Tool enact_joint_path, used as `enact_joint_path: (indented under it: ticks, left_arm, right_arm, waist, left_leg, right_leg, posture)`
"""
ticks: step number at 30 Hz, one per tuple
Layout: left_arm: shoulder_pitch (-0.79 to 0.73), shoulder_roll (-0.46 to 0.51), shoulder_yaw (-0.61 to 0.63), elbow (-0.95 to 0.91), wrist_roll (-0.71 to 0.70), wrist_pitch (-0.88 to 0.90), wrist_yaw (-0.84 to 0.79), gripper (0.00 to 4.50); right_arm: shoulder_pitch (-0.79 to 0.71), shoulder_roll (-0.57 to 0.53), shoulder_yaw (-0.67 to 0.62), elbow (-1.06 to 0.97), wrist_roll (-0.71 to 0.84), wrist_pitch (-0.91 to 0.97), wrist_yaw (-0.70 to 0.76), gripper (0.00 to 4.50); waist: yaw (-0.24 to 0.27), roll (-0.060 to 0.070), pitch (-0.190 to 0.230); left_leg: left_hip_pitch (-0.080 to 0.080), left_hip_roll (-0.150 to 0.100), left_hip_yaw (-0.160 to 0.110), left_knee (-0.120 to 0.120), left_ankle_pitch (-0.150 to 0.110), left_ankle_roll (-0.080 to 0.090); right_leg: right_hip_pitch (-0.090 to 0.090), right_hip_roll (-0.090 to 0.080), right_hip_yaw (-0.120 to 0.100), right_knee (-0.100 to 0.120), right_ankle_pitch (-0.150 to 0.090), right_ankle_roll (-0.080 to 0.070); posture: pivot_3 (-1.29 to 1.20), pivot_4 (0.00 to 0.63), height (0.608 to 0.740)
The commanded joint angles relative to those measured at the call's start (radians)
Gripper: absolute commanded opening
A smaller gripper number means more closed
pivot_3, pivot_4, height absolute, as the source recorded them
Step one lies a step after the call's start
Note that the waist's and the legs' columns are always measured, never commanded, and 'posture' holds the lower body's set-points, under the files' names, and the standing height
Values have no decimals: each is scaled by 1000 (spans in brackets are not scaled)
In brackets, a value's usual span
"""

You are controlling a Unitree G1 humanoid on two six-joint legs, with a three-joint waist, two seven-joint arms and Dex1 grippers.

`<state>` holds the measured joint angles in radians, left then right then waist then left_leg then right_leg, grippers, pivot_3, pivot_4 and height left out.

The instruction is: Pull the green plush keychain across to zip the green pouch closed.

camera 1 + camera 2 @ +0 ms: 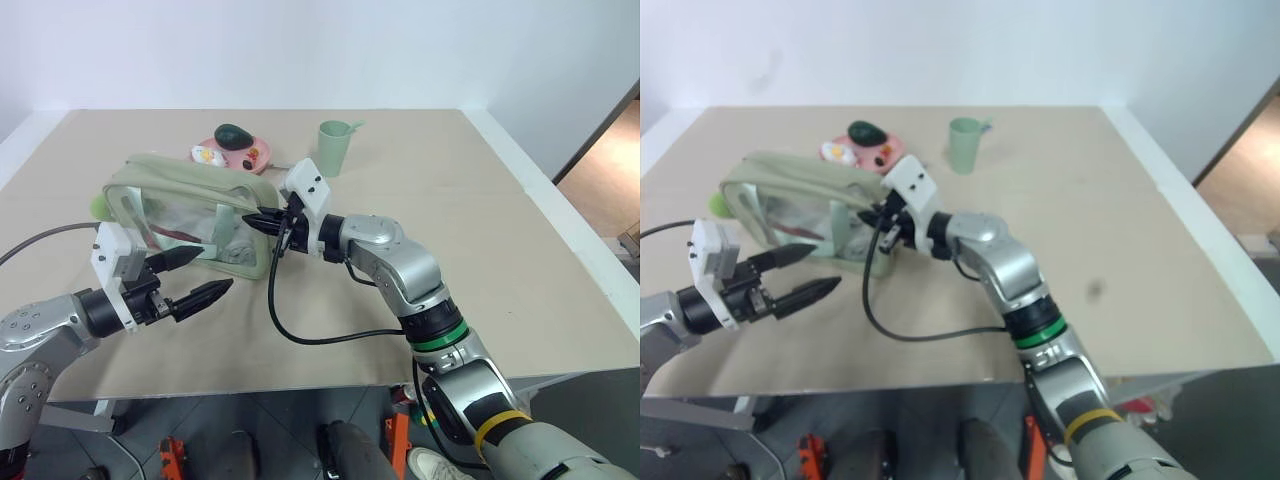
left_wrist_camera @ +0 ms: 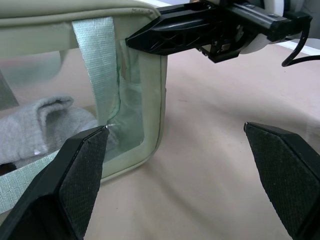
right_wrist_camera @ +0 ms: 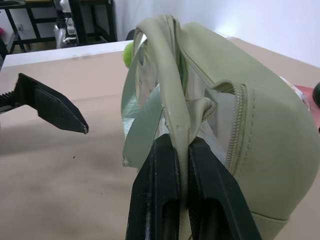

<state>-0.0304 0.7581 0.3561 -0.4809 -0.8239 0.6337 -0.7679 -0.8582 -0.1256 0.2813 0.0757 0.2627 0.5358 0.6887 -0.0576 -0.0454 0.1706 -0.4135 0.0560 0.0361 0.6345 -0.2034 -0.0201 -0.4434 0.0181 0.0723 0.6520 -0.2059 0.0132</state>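
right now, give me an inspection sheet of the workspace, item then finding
surface: beige table top, nothing spilled.
job's things: boxy sage-green fabric pouch with clear panels; lime-green fuzzy keychain at its far left end.
clutter: pale green cup; pink plate carrying a dark green item.
grippers: right hand shut on the pouch's end fold; left hand open, in front of the pouch.
cables: black cable looping under the right arm.
surroundings: white wall.

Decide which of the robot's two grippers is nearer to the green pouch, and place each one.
Right. The right gripper is shut on the green pouch, pinching a fold at its end. The left gripper hangs open just in front of it, apart.
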Motion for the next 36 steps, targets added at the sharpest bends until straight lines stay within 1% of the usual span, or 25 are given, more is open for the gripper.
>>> enact_joint_path:
  ticks: [1, 2, 4, 6, 9, 11, 13, 14, 16, 20, 24, 26, 28, 30, 34, 36]
  left_arm:
    - [0, -8, 11, -5, 4, -21, -1, 4500]
    - [1, -10, 10, -5, 4, -22, -3, 4500]
    - [5, -14, 7, -10, 2, -21, -4, 4500]
    - [5, -19, 5, -15, -2, -20, -4, 4500]
    - [0, -26, -4, -20, -2, -20, -4, 4500]
    - [-7, -34, -14, -24, -3, -20, -4, 4500]
    - [-16, -38, -20, -26, -9, -16, -5, 4500]
    - [-21, -39, -26, -29, -10, -15, -6, 4500]
    - [-39, -43, -39, -30, -14, -13, -2, 4500]
    - [-68, -45, -47, -21, -22, -11, 0, 4500]
    - [-82, -41, -3, 4, -60, 3, 13, 4500]
    - [-91, -36, 49, 58, -77, 7, 32, 4500]
    - [-101, -27, 77, 123, -59, 14, 66, 4500]
    - [-124, -21, 65, 178, -7, 21, 118, 4500]
    - [-203, -49, 55, 280, -13, 55, 168, 4500]
    - [-243, -74, 20, 316, 17, 44, 181, 4500]
  right_arm:
    - [7, -28, -28, -104, 11, -56, 36, 84]
    - [17, -56, -45, -132, 21, -67, 59, 84]
    - [49, -163, -106, -192, 54, -104, 150, 84]
    - [75, -286, -150, -199, 63, -169, 248, 84]
    - [104, -432, -225, -125, 78, -238, 347, 84]
    - [133, -532, -272, -41, 69, -309, 419, 84]
    - [153, -599, -300, 33, 60, -373, 471, 84]
    - [162, -620, -313, 65, 52, -393, 473, 84]
    - [185, -641, -332, 94, 48, -380, 451, 84]
    - [272, -640, -338, 42, 55, -396, 449, 84]
    - [330, -630, -359, -13, 70, -410, 425, 84]
    - [351, -634, -364, -23, 69, -432, 426, 84]
    - [363, -637, -365, -30, 73, -439, 426, 84]
    - [367, -638, -365, -35, 74, -446, 424, 84]
    - [371, -638, -366, -46, 74, -452, 421, 84]
    - [373, -636, -366, -52, 73, -455, 418, 84]
  waist:
    - [0, 0, 0]
    - [0, 0, 0]
    - [8, 0, 0]
    - [17, 0, 0]
    - [18, 0, 0]
    - [16, 0, 0]
    - [16, 0, 0]
    - [16, 0, 0]
    - [14, 0, 0]
    - [9, 0, 0]
    - [8, 0, 0]
    - [9, 0, 0]
    - [9, 0, 0]
    - [9, 0, 0]
    - [10, 0, 0]
    - [11, 0, 0]
  left_leg:
    - [0, 0, 0, 0, 0, 0]
    - [0, 0, 0, 0, 0, 0]
    - [-1, 0, 0, 0, 0, 0]
    - [-2, -3, -1, 0, 0, 0]
    - [-2, -6, 0, 0, 0, 0]
    - [-2, -7, 1, 1, 0, 0]
    - [-1, -7, 1, 1, 0, 0]
    - [-1, -7, 1, 1, 0, 0]
    - [0, -7, 0, 1, 0, 0]
    - [4, -5, 1, 1, 0, 0]
    - [6, -5, 1, 0, -1, 0]
    - [6, -5, 1, 1, 0, 0]
    - [7, -5, 1, 1, 0, 1]
    - [7, -5, 1, 1, 0, 1]
    - [7, -5, 1, 2, 0, 1]
    - [7, -5, 1, 2, 0, 1]
  right_leg:
    - [0, 0, 0, 0, 0, 0]
    - [0, 0, 0, 0, 0, 0]
    - [0, 0, 0, 0, -1, 1]
    - [0, -3, -1, 0, -2, 1]
    - [1, -7, 0, -2, -4, 1]
    - [1, -7, 0, -3, -4, 2]
    - [2, -6, 0, -3, -4, 2]
    - [2, -6, 0, -3, -4, 2]
    - [2, -6, 1, -2, -3, 1]
    - [4, -3, 2, -1, -2, 0]
    - [5, -2, 3, 1, -2, 1]
    - [5, -2, 3, 1, -2, 1]
    - [5, -2, 3, 1, -2, 0]
    - [6, -2, 3, 1, -2, 0]
    - [6, -3, 3, 1, -1, 1]
    - [6, -3, 3, 1, -1, 1]
  posture:
    - [0, 150, 740]
    - [0, 150, 740]
    - [0, 150, 740]
    - [0, 150, 740]
    - [0, 150, 740]
    - [0, 150, 740]
    - [0, 150, 740]
    - [0, 150, 740]
    - [0, 150, 740]
    - [0, 150, 740]
    - [0, 150, 740]
    - [0, 150, 740]
    - [0, 150, 740]
    - [0, 150, 740]
    - [0, 150, 740]
    - [0, 150, 740]
